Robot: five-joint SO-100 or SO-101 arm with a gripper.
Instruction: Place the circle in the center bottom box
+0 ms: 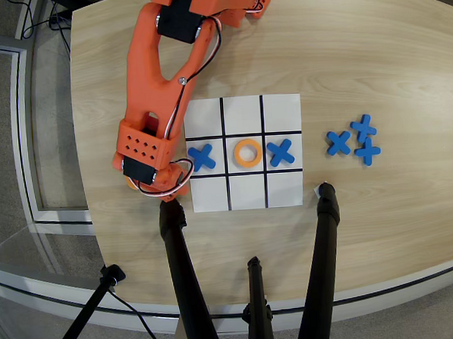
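One orange ring (247,153) lies flat in the very centre cell of the 3x3 grid (247,199). The middle cell of the edge row facing the robot base (243,115) is white and bare. My gripper (149,172) is over the wood just left of the grid's middle row, pointing down. The wrist hides its fingers, so I cannot tell whether they are open or shut. A sliver of lighter orange (132,182) shows under the wrist's lower left edge, possibly another ring. Blue crosses lie in the left middle cell (201,157) and the right middle cell (281,152).
Three spare blue crosses (356,140) lie on the wood right of the grid. Black tripod legs (179,255) (325,233) stand at the table's near edge, one right below my gripper. The orange arm (164,66) runs down from the base at the top.
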